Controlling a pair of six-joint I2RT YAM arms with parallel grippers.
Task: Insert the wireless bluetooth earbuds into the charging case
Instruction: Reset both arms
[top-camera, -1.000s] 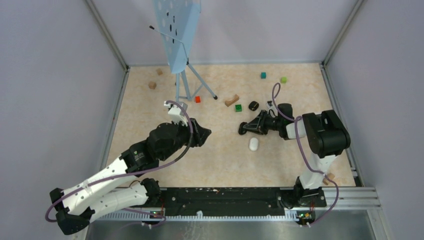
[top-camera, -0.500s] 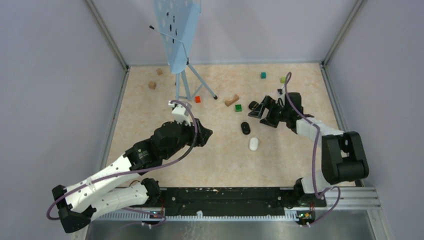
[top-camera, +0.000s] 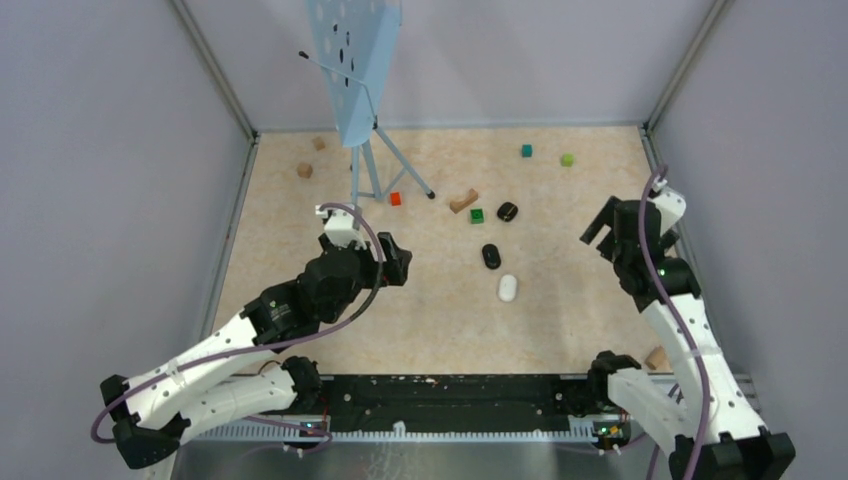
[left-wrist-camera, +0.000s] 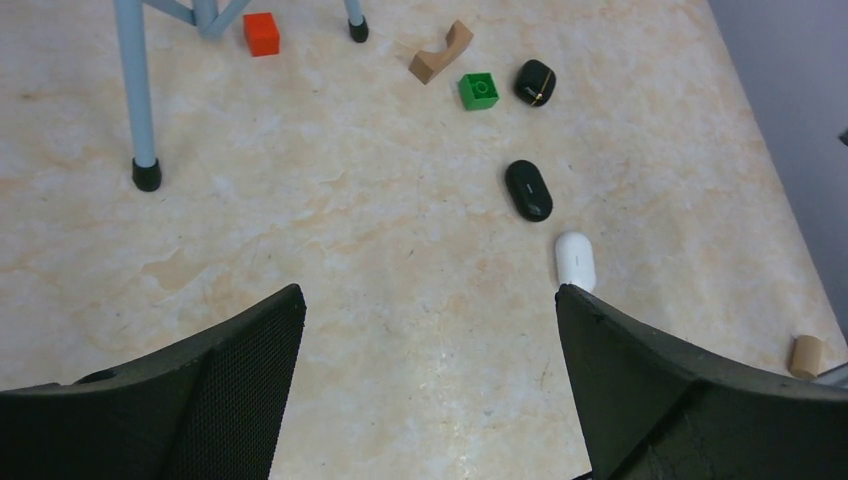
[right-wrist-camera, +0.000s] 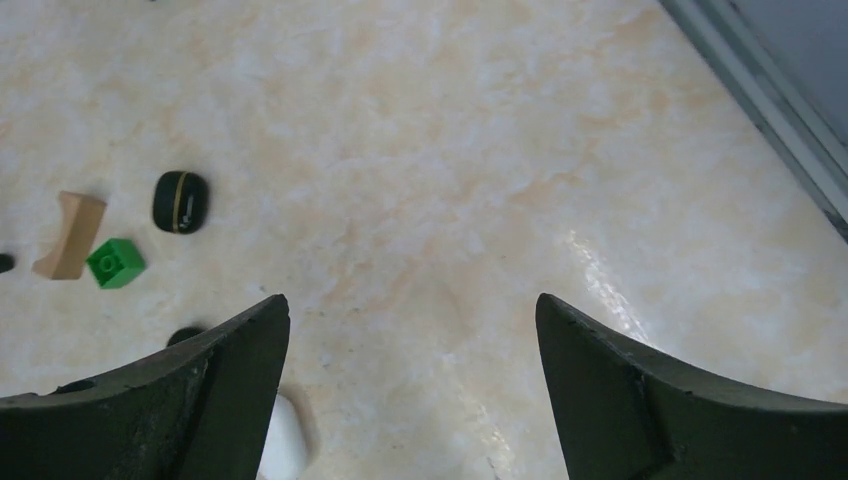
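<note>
Three closed pod-shaped cases lie mid-table: a white oval charging case (top-camera: 507, 288) (left-wrist-camera: 575, 260), a black oval one (top-camera: 490, 256) (left-wrist-camera: 528, 189) just beyond it, and a rounder black one with a gold seam (top-camera: 507, 211) (right-wrist-camera: 180, 201). The earbuds are out of view. My left gripper (top-camera: 394, 258) (left-wrist-camera: 428, 295) hovers open and empty left of the cases. My right gripper (top-camera: 600, 222) (right-wrist-camera: 410, 298) is open and empty too, raised well to their right. The white case peeks out beside its left finger.
A blue stand (top-camera: 352, 70) on tripod legs occupies the back left, a red cube (top-camera: 395, 198) at its foot. A green block (top-camera: 477, 215) and a wooden arch (top-camera: 463, 201) lie near the seamed case. Small cubes dot the back; a wooden cylinder (top-camera: 657, 357) sits front right.
My right gripper let go of the black oval case, opened wide and swung away to the right. My left gripper opened wider and drew back slightly left.
</note>
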